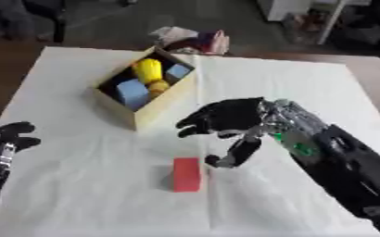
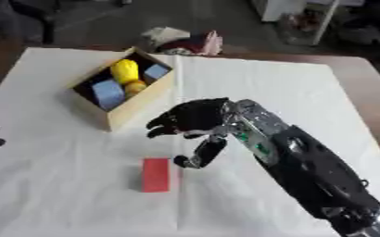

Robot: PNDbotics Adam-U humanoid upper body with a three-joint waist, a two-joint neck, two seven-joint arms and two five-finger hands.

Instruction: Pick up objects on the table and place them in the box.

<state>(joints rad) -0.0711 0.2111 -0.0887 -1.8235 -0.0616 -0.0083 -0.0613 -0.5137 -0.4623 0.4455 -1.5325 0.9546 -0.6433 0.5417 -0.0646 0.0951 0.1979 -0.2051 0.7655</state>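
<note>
On the white cloth (image 1: pixel 79 194) covering the table, a red block (image 1: pixel 186 174) lies flat, near the front and well apart from the box. Just above and to its right hangs the right hand (image 1: pixel 225 121), fingers spread and relaxed, thumb pointing down close beside the block, holding nothing. Farther back stands the cardboard box (image 1: pixel 162 104), with a yellow object (image 1: pixel 149 69) and two blue blocks (image 1: pixel 133 92) inside. Near the left edge rests the left hand (image 1: pixel 5 143), fingers loosely extended and empty.
</note>
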